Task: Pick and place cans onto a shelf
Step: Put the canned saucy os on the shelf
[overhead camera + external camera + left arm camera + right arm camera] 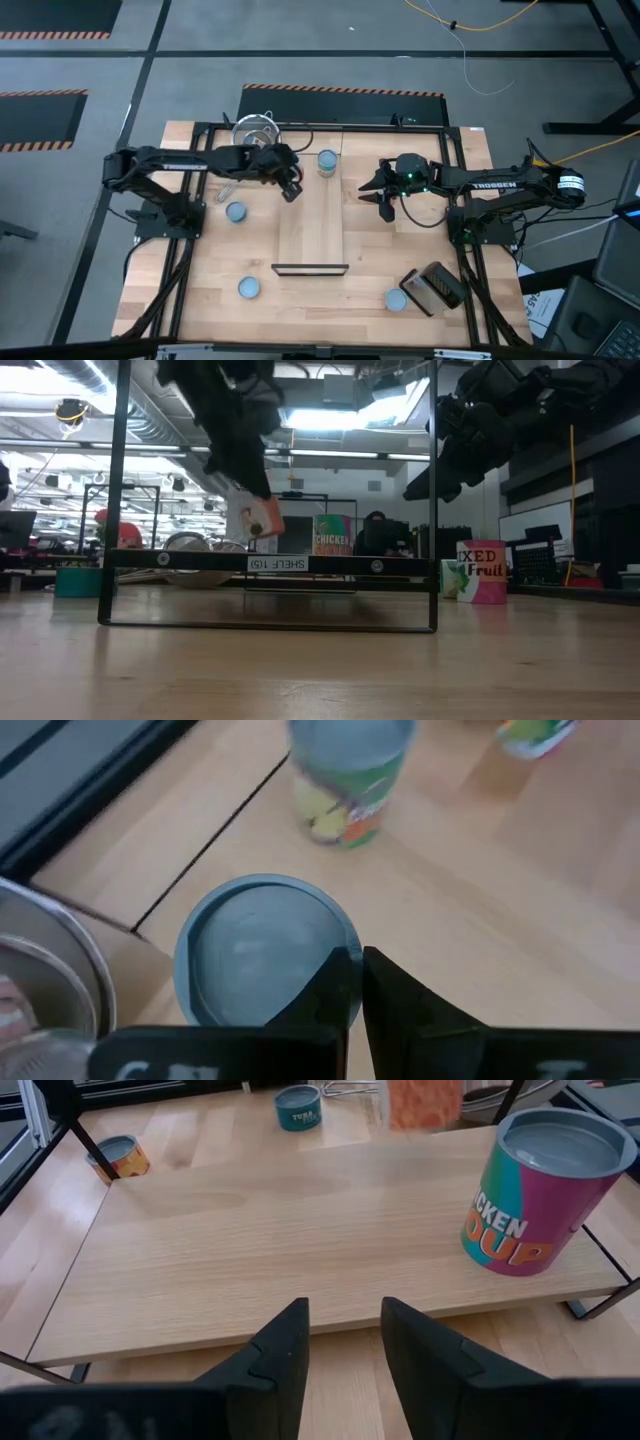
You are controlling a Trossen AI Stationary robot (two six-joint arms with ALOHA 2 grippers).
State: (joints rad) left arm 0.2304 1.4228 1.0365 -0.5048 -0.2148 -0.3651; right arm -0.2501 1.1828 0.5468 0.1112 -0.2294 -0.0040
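The shelf (312, 225) is a light wood board on a black frame in the table's middle. One can (327, 162) with a "chicken" label (332, 535) stands on its far end. My left gripper (291, 188) is above the shelf's far left part, shut on a can with a pale blue top (255, 955) and an orange and white label (255, 517). My right gripper (385, 196) is open and empty just right of the shelf, its fingers (345, 1342) pointing across the board. Three more cans (236, 211) (248, 288) (396, 298) stand on the table. My left gripper holds the can by the rim of its top (345, 932), at the rim's edge. One finger lies over the top and the other outside the wall, coming from above. The can hangs below the fingers, slightly tilted and clear of the shelf (270, 563).
A wire-mesh strainer (255, 128) stands at the table's far left. A dark box (432, 285) lies near the front right, beside a can. A "mixed fruit" can (482, 572) shows on the table at the right of the low view. Most of the shelf board (300, 1240) is bare.
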